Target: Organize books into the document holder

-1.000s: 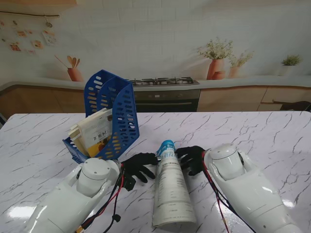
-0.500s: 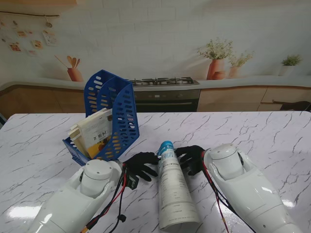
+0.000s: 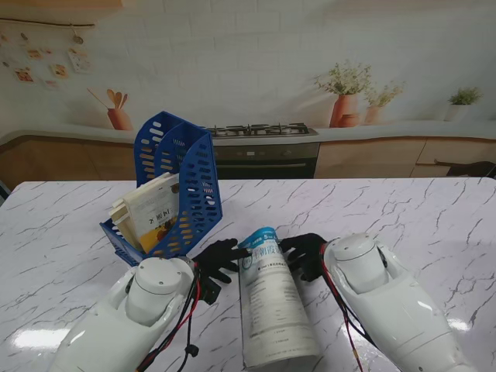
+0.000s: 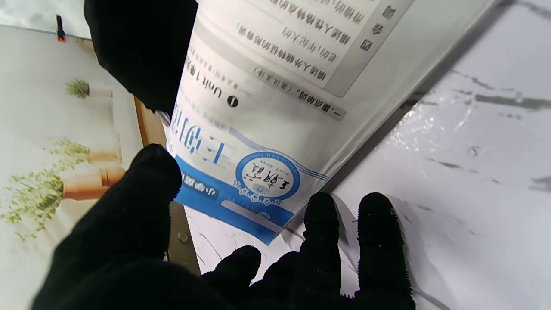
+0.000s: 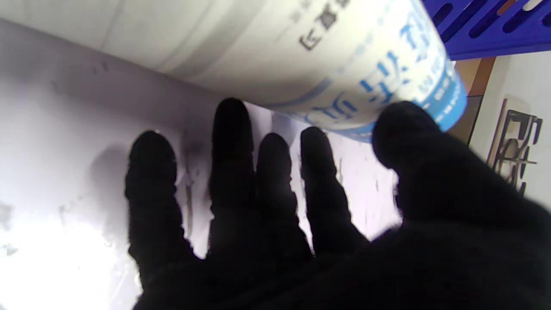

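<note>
A white book with a blue band (image 3: 271,302) is raised off the marble table between my two hands, its blue end (image 4: 241,181) pointing away from me. My right hand (image 3: 306,254) grips its right edge, with the thumb (image 5: 404,129) on the cover and the fingers (image 5: 232,142) underneath. My left hand (image 3: 217,260) is spread at the book's left edge, its fingertips (image 4: 320,211) under the raised edge and its thumb (image 4: 150,181) by the blue corner. The blue document holder (image 3: 186,167) stands to the far left and holds several books (image 3: 151,213).
The holder's slotted blue wall (image 5: 495,26) is to the left of the book's far end. The marble table top (image 3: 403,217) stretches away to the right and beyond the hands. My left arm's cables (image 3: 182,325) hang near the book's left side.
The book has gone from tightly curled to showing more of its cover, its left edge swinging left. My left hand has drawn back a little and spread its fingers. The right hand has hardly moved.
</note>
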`<state>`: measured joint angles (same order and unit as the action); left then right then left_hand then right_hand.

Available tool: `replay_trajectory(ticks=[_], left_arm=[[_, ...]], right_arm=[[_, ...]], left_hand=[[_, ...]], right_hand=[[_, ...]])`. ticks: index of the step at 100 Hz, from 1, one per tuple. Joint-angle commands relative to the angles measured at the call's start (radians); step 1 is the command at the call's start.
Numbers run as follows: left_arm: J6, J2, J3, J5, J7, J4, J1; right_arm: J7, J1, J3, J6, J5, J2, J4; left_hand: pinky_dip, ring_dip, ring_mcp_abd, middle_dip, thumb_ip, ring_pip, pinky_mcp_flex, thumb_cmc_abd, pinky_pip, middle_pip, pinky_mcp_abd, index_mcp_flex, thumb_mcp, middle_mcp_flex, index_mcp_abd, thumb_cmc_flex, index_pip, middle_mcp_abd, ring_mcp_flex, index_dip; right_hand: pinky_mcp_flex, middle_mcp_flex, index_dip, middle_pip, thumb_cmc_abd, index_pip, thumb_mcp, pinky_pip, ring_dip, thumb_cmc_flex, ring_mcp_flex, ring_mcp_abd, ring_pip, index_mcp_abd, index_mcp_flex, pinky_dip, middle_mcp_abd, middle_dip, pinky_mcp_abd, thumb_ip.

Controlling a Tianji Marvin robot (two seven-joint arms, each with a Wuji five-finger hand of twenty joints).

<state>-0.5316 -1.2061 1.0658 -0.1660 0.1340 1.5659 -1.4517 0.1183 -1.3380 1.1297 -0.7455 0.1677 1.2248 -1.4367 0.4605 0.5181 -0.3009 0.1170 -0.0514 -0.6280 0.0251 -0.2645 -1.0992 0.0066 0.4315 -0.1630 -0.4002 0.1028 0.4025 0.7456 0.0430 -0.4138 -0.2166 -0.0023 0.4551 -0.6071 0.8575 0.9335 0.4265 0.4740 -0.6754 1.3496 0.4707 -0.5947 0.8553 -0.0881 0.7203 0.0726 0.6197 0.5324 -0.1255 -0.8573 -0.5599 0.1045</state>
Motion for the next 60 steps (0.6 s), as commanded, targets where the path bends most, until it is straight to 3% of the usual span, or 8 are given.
replay_trajectory(ticks=[1, 12, 21, 29, 38, 47, 60], left_arm=[[-0.015, 0.01, 0.003, 0.005, -0.003, -0.065, -0.033], [-0.034, 0.006, 0.001, 0.005, -0.008, -0.087, -0.019], [-0.056, -0.001, 0.006, -0.033, 0.0, -0.105, -0.005], [-0.065, -0.005, 0.009, -0.055, -0.001, -0.116, 0.002], [-0.053, -0.02, 0.017, -0.132, -0.011, -0.142, 0.009], [-0.048, -0.014, 0.017, -0.213, 0.07, -0.175, 0.032], [-0.015, -0.013, -0.003, -0.285, 0.15, -0.231, 0.064]], right_arm=[[-0.004, -0.039, -0.011, -0.008, 0.004, -0.002, 0.05], [-0.001, -0.038, -0.015, -0.002, 0.009, -0.001, 0.054], [-0.003, -0.038, -0.017, 0.001, 0.012, 0.0, 0.056], [-0.004, -0.037, -0.019, 0.003, 0.013, 0.001, 0.057], [-0.006, -0.037, -0.023, 0.005, 0.013, 0.001, 0.058], [-0.004, -0.036, -0.029, 0.008, 0.014, 0.002, 0.061], [-0.003, -0.034, -0.036, 0.013, 0.022, 0.003, 0.067]], left_hand=[[0.016, -0.106, -0.27, -0.05, 0.036, 0.312, 0.016, -0.03, 0.159, -0.046, 0.061, 0.024, -0.017, -0.042, -0.009, 0.021, 0.006, -0.145, 0.099, -0.009], [0.052, -0.094, -0.264, -0.095, 0.035, 0.258, 0.095, -0.042, 0.096, -0.045, 0.077, 0.024, -0.029, -0.044, 0.022, 0.015, 0.009, -0.169, 0.046, -0.012], [0.052, -0.095, -0.24, -0.086, 0.036, 0.255, 0.083, -0.051, 0.106, -0.038, 0.079, 0.023, -0.043, -0.04, 0.03, 0.023, 0.011, -0.166, 0.052, -0.015], [0.07, -0.084, -0.25, 0.026, 0.029, 0.215, 0.129, -0.095, 0.09, -0.015, 0.041, 0.022, -0.119, -0.032, 0.049, 0.036, 0.011, -0.181, 0.011, -0.016], [0.084, -0.052, -0.235, 0.2, 0.026, 0.153, 0.209, -0.141, 0.053, 0.053, -0.034, 0.021, -0.186, 0.027, 0.057, 0.081, 0.004, -0.168, -0.077, -0.007], [0.079, -0.048, -0.223, 0.259, 0.017, 0.15, 0.204, -0.125, 0.062, 0.129, -0.038, 0.021, -0.16, 0.044, 0.058, 0.067, 0.006, -0.137, -0.096, -0.01], [0.126, -0.02, -0.199, 0.229, 0.016, 0.116, 0.252, -0.117, -0.033, 0.235, 0.007, 0.022, -0.117, 0.076, 0.034, 0.045, 0.008, -0.123, -0.177, -0.012]], right_hand=[[-0.127, 0.003, -0.017, -0.002, 0.004, 0.021, 0.002, -0.095, 0.015, 0.004, -0.001, 0.016, -0.001, -0.052, 0.047, -0.006, 0.009, 0.007, 0.021, 0.009], [-0.127, 0.006, -0.017, -0.001, 0.001, 0.022, 0.004, -0.095, 0.015, 0.001, -0.004, 0.017, -0.001, -0.05, 0.046, -0.006, 0.009, 0.006, 0.024, 0.01], [-0.128, 0.006, -0.018, 0.0, 0.001, 0.023, 0.007, -0.096, 0.016, -0.002, -0.006, 0.018, -0.001, -0.05, 0.044, -0.007, 0.009, 0.006, 0.027, 0.011], [-0.129, 0.008, -0.018, 0.001, 0.003, 0.024, 0.009, -0.096, 0.016, -0.006, -0.006, 0.019, 0.0, -0.051, 0.044, -0.007, 0.01, 0.006, 0.028, 0.013], [-0.129, 0.007, -0.019, 0.002, 0.004, 0.026, 0.011, -0.096, 0.016, -0.007, -0.006, 0.021, 0.001, -0.052, 0.043, -0.008, 0.011, 0.006, 0.03, 0.014], [-0.129, 0.007, -0.02, 0.002, 0.005, 0.027, 0.011, -0.096, 0.016, -0.008, -0.005, 0.021, 0.002, -0.054, 0.043, -0.008, 0.011, 0.006, 0.03, 0.015], [-0.128, 0.005, -0.021, 0.003, 0.007, 0.029, 0.01, -0.096, 0.016, -0.009, -0.003, 0.02, 0.003, -0.055, 0.043, -0.008, 0.013, 0.006, 0.031, 0.017]])
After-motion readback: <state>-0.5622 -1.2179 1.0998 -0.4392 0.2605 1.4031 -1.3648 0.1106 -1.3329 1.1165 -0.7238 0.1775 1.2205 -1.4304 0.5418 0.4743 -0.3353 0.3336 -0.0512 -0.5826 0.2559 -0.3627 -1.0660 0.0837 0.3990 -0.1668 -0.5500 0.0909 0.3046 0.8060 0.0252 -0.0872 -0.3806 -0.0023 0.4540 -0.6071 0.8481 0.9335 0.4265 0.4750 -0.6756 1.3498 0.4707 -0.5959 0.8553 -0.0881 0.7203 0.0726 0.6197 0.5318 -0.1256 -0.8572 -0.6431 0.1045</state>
